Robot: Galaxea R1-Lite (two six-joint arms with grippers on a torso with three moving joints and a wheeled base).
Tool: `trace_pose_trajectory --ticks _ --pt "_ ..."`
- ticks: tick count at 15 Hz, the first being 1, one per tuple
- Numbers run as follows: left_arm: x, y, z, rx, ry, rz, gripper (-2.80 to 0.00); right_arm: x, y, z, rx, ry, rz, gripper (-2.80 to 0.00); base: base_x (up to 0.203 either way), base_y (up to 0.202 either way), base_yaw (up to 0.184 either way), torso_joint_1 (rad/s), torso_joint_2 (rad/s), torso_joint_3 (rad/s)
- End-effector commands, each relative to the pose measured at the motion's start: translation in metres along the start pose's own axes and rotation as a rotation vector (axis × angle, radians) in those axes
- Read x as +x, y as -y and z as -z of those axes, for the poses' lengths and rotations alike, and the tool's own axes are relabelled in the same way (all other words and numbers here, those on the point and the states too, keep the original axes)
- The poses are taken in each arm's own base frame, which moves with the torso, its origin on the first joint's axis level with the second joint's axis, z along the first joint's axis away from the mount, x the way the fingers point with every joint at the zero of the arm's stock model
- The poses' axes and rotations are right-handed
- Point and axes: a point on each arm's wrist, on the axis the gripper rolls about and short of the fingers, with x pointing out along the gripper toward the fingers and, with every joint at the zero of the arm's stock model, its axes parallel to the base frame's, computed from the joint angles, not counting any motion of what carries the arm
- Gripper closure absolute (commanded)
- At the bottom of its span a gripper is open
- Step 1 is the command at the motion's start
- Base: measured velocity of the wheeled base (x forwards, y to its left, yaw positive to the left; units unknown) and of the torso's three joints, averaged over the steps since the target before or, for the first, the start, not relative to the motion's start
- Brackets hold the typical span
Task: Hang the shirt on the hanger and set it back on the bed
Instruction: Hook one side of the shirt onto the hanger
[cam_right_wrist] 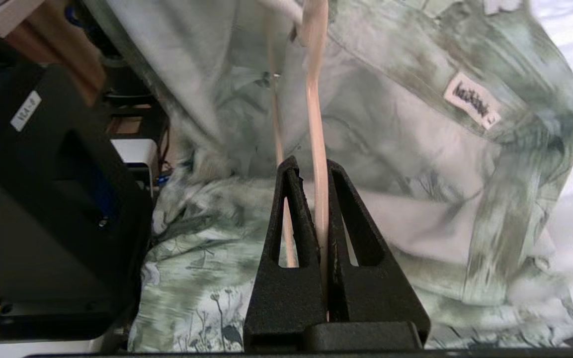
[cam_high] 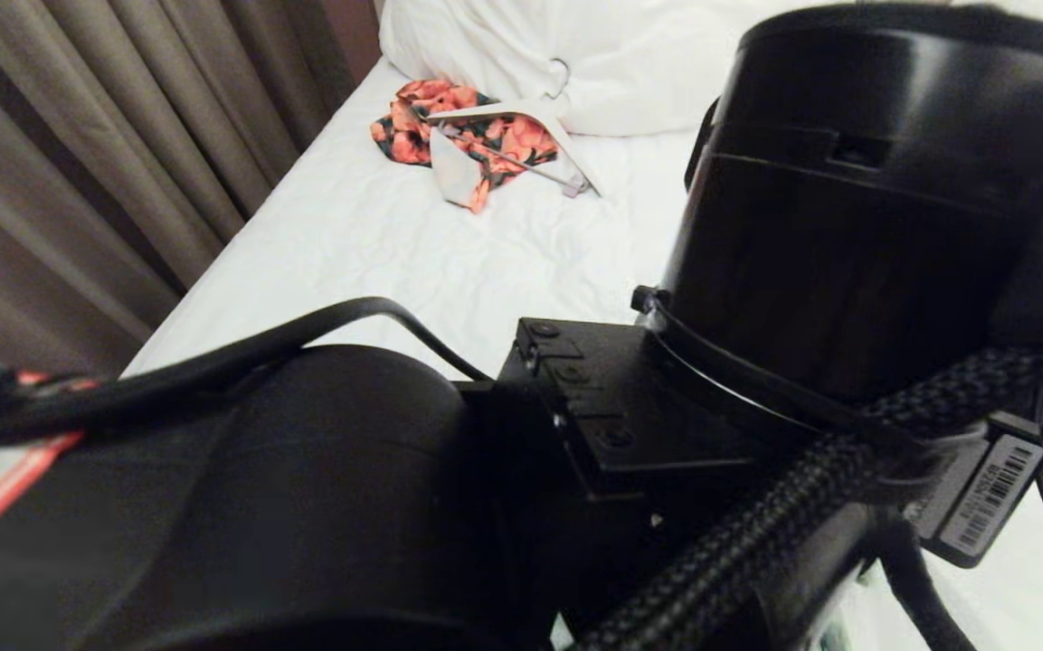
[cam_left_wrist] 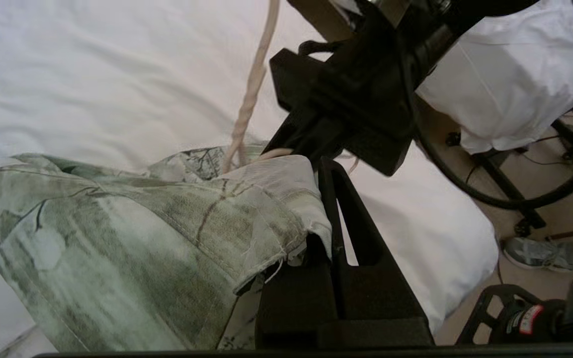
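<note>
Right wrist view shows the right gripper (cam_right_wrist: 322, 171) pinched tight on the thin cream wire hanger (cam_right_wrist: 314, 119), whose rod runs up inside the green-and-white shirt (cam_right_wrist: 415, 164); the wire looks stiff but slim and likely to twist, so holding near its neck seems safest. The shirt is light, limp cloth draped above the bed (cam_left_wrist: 92, 74), best taken at a seam or collar edge, as the left gripper (cam_left_wrist: 323, 171) does, clamped on a stitched fold just beside the right one.

Orange-red floral garment (cam_high: 462, 136) under a flat white hanger (cam_high: 521, 136), brown curtains (cam_high: 78, 154), perhaps a grey sneaker (cam_left_wrist: 544, 253)
</note>
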Motion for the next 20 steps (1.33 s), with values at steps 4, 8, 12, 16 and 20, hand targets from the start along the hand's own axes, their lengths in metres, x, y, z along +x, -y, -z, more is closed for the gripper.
trace_pose_trajectory --ticks 4,8,12,16,20 --pt "0.021 0.016 0.017 0.024 -0.041 0.012 0.00 0.008 -0.007 -0.001 -0.005 0.008 -0.037 0.00 0.000 0.000 0.000 0.000 0.00 0.000" --pt "0.023 0.015 0.022 0.029 -0.054 0.003 0.00 0.008 -0.007 -0.001 -0.005 0.008 -0.035 0.00 0.000 0.000 0.000 0.000 0.00 0.000" --pt "0.018 0.013 0.017 0.035 -0.042 0.001 -2.80 0.007 -0.007 0.000 -0.004 0.008 -0.035 0.00 0.000 0.000 0.000 0.000 0.00 0.000" --pt "0.010 0.018 0.029 0.053 -0.080 0.023 -2.80 0.004 -0.004 -0.003 -0.020 0.011 -0.021 0.00 0.000 0.000 0.000 0.000 0.00 0.000" --pt "0.000 0.028 0.044 0.085 -0.125 0.062 -2.80 0.004 -0.003 -0.005 -0.028 0.015 -0.020 0.00 0.000 0.000 0.000 0.000 0.00 0.000"
